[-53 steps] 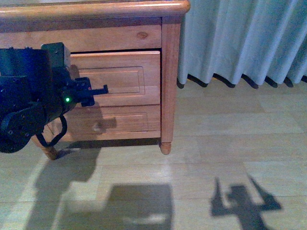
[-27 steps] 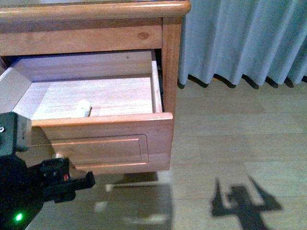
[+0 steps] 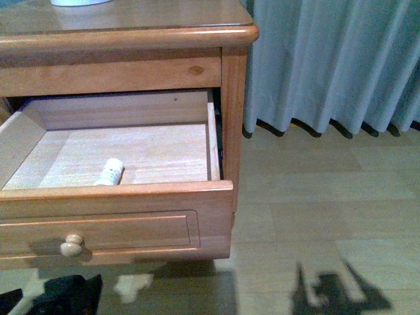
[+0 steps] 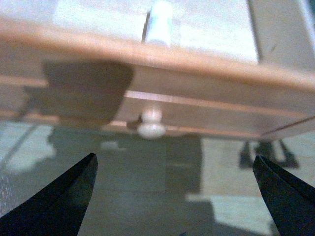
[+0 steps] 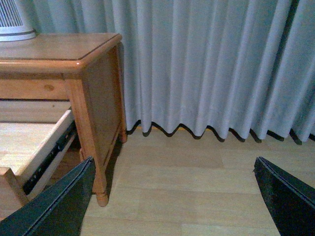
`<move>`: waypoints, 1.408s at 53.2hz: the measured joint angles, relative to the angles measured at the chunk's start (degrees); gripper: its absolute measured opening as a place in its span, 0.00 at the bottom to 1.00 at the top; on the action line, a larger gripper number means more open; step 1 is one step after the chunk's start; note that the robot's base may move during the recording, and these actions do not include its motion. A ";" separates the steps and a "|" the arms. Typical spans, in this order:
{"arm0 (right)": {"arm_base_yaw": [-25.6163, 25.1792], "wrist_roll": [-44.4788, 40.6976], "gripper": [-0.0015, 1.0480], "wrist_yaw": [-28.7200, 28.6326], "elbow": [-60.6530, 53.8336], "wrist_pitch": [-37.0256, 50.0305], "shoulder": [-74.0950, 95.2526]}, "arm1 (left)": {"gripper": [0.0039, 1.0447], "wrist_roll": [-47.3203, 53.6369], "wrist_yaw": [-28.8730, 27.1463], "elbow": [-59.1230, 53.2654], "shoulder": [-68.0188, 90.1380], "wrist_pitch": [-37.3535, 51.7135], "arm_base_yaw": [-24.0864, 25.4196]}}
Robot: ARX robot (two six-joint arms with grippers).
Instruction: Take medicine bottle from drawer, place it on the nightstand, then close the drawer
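**Drawer open, bottle waiting, both grippers empty**

The drawer [image 3: 118, 226] stands out from the nightstand [image 3: 164, 16] far enough to bare most of its pale floor, which is what a reach inside needs. The bottle [image 3: 109, 172] lies on its side in it, near the front wall and left of the middle, roughly behind the knob [image 3: 72, 245]. Nothing crowds it; the rest of the drawer floor shows only bare wood. The nightstand's top is the target. A ribbed white device [image 5: 15, 22] stands toward its back, so the free glossy wood nearer the front looks the likelier spot.

The left gripper [image 4: 174, 158] sits in front of the drawer face, aimed at the knob with the bottle in line beyond it. Its jaws are spread wide, hold nothing and are clear of the knob. In the front view only a dark scrap of that arm [image 3: 62, 295] shows at the lower edge. The right gripper [image 5: 173, 160] is off to the side, facing the nightstand's flank and the curtain [image 5: 206, 64], jaws likewise wide apart and empty. The grasp is not yet begun; I judge the left arm must clear the front wall to reach in.
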 joint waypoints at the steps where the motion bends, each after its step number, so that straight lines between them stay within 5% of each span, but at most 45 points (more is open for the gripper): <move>1: 0.00 0.00 0.93 0.00 0.00 0.00 0.00 | 0.94 0.85 1.16 1.36 -2.64 -2.78 1.11; 10: 0.00 0.00 0.93 0.00 0.00 0.00 0.00 | 0.94 5.53 8.98 16.00 -11.08 -17.18 10.62; 22: 0.00 0.00 0.93 0.02 0.00 0.00 0.00 | 0.94 5.95 17.25 27.21 -19.74 -29.99 14.64; 30: 0.00 0.00 0.93 0.02 0.00 0.00 0.00 | 0.70 14.93 2.84 22.29 -32.65 -20.37 15.87; 40: 0.00 0.00 0.93 0.00 0.00 0.00 0.00 | 0.40 18.23 2.49 11.37 -38.10 -16.35 15.87; 48: 0.00 0.00 0.93 0.22 0.00 0.00 0.00 | 0.03 18.84 2.49 2.56 -43.85 -13.07 15.91; 75: 0.00 0.00 0.93 -0.44 0.00 0.00 -0.09 | 0.05 18.99 2.25 -8.17 -53.92 -12.33 15.87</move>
